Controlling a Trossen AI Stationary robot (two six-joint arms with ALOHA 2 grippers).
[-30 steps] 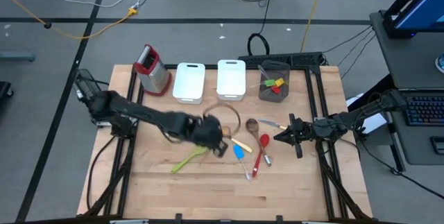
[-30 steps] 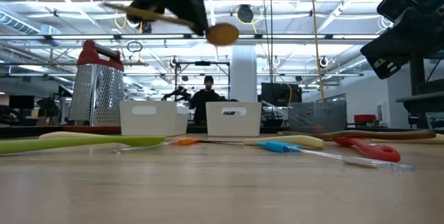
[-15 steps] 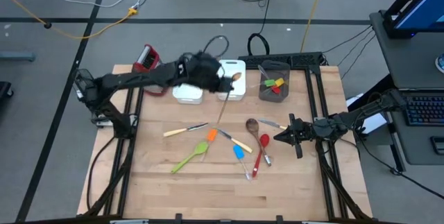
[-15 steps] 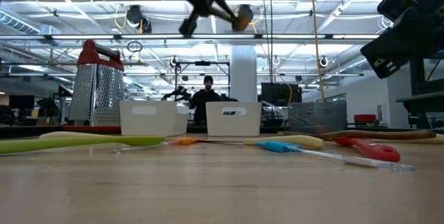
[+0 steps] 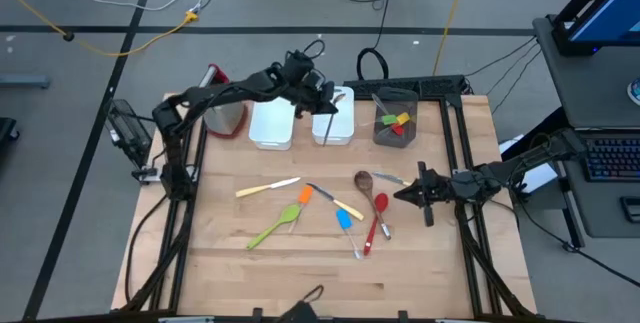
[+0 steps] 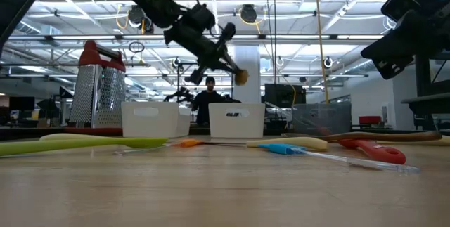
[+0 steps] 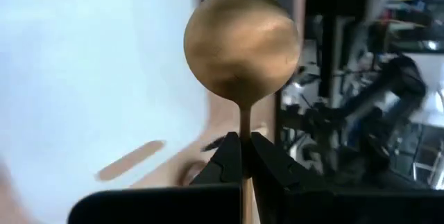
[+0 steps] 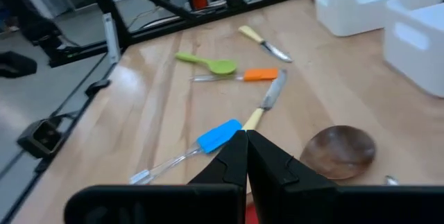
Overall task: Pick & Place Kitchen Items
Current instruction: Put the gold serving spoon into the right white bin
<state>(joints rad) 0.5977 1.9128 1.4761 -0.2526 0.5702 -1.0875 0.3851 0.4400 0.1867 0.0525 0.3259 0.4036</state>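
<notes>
My left gripper (image 5: 322, 101) is shut on a light wooden spoon (image 7: 241, 47) and hangs over the right of two white bins (image 5: 333, 123) at the table's far side. The spoon's bowl (image 6: 241, 77) shows above that bin in the low view. My right gripper (image 5: 418, 196) is shut on nothing, low at the table's right side. Lying flat on the table's middle are a dark wooden spoon (image 5: 363, 179), a red spoon (image 5: 378, 213), a blue spatula (image 8: 218, 136), an orange spatula (image 5: 304, 195), a green spatula (image 5: 276, 228) and three cream-handled knives (image 5: 268, 188). My left gripper pinches the spoon's thin handle just behind the bowl (image 7: 244, 123) between its two fingers. The fingers slant downward, and the handle runs back between them with the bowl out in front. The spoon is lifted clear, its bowl lower than the gripper.
A metal grater with a red top (image 6: 100, 86) stands at the far left, partly behind my left arm. A grey cup (image 5: 395, 118) with small coloured pieces stands right of the bins. A person shows in the room behind the table (image 6: 211, 97). Bare wood lies along the near edge.
My left gripper has swung from above the table's middle toward the far edge and somewhat right, carrying the wooden spoon, and now hangs over the right bin. The wrist has rolled and tipped, so the spoon's bowl points downward and sits lower.
</notes>
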